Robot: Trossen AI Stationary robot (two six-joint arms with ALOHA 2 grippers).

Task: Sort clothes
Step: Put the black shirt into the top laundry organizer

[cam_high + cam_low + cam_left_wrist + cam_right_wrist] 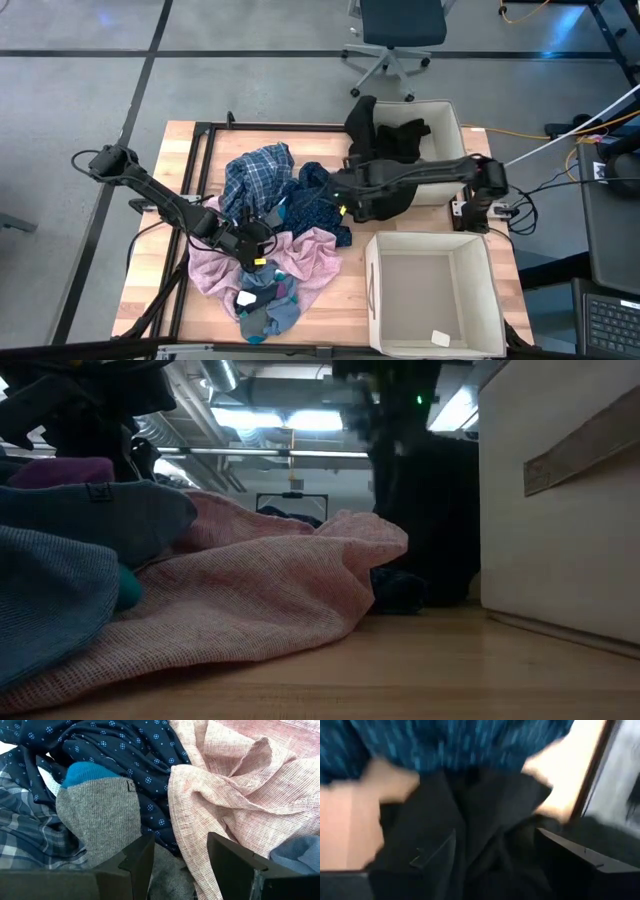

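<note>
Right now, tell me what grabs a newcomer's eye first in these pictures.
The heap of mixed clothes in the middle of the wooden table stands out: blue plaid on top, navy dotted beside it, a pale pink garment spread toward the front. The left gripper hovers, jaws open, over a grey sock, while the right gripper reaches into a black garment beside the far beige bin; the near bin is almost empty.
</note>
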